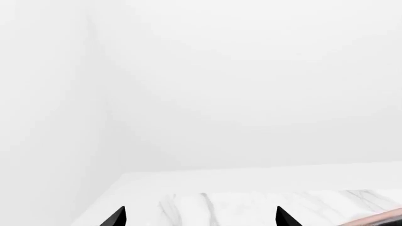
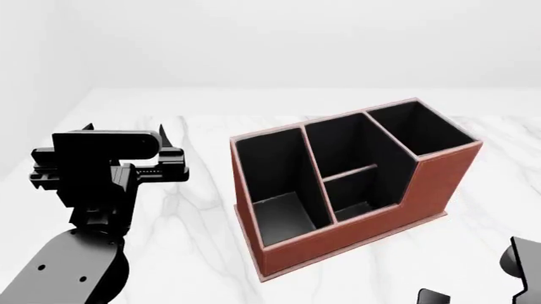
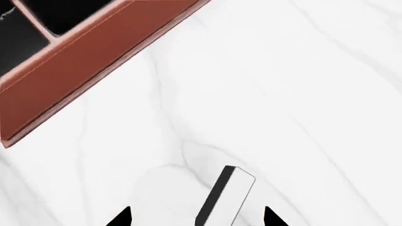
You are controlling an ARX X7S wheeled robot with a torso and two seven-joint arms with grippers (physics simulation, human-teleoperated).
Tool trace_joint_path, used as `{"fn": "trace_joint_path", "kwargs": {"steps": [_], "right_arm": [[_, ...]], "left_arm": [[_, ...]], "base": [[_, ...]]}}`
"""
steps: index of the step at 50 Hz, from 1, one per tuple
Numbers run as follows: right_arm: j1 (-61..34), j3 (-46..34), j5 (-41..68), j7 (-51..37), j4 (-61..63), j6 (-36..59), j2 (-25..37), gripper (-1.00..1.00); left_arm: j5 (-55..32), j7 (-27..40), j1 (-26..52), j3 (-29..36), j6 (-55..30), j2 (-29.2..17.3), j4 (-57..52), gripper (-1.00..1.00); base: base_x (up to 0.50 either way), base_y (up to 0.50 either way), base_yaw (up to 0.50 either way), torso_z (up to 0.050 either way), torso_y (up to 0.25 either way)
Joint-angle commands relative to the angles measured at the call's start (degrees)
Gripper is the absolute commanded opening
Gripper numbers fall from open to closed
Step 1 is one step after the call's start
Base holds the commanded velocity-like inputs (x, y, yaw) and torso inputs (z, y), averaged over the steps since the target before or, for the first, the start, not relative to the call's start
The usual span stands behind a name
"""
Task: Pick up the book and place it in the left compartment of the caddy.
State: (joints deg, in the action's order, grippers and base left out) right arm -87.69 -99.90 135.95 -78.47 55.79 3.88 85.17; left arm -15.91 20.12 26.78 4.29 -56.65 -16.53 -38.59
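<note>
The reddish-brown caddy [image 2: 355,228] stands on the white marble table, with its long left compartment [image 2: 275,171] empty. In the right wrist view a corner of the caddy [image 3: 94,61] shows, and the small book [image 3: 225,197], black cover and white page edges, sits between the spread tips of my right gripper [image 3: 196,217]. The tips do not touch it. The book is out of the head view, where only parts of the right gripper [image 2: 515,266] show at the bottom right. My left gripper [image 2: 165,152] is open and empty, left of the caddy, and its tips show in its wrist view [image 1: 199,217].
The marble table [image 2: 186,209] runs to a far edge against a plain white wall [image 1: 251,70]. A sliver of the caddy's rim [image 1: 383,219] shows in the left wrist view. The caddy's middle slot has a low crossbar [image 2: 351,172], and the tall square slot [image 2: 419,130] is at the right.
</note>
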Motion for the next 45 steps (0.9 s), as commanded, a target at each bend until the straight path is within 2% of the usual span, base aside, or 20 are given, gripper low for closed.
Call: {"fn": "trace_joint_path", "kwargs": {"steps": [1, 14, 33, 45], "right_arm": [[5.11, -3.74, -6.03, 4.11, -3.43, -5.75, 1.51, 1.0], [11.69, -8.66, -9.71, 10.94, -7.71, -12.05, -0.81, 1.0], [17.76, -12.68, -10.8, 16.22, -11.93, -16.49, -3.67, 1.0], [21.74, -14.64, -11.18, 20.55, -16.49, -18.51, -9.35, 1.0]], "left_arm": [[-0.09, 0.12, -0.14, 0.2, 0.65, -0.07, 0.69, 1.0], [-0.3, 0.33, -0.61, 0.04, 1.18, -0.25, 0.87, 1.0], [-0.71, 0.72, -0.92, -0.2, 1.19, -0.58, 0.53, 1.0], [-0.84, 0.9, -1.4, 0.04, 1.71, -0.65, 0.66, 1.0]], "base": [[0.0, 0.0, 0.0, 0.0, 0.0], [0.0, 0.0, 0.0, 0.0, 0.0], [0.0, 0.0, 0.0, 0.0, 0.0], [0.0, 0.0, 0.0, 0.0, 0.0]]}}
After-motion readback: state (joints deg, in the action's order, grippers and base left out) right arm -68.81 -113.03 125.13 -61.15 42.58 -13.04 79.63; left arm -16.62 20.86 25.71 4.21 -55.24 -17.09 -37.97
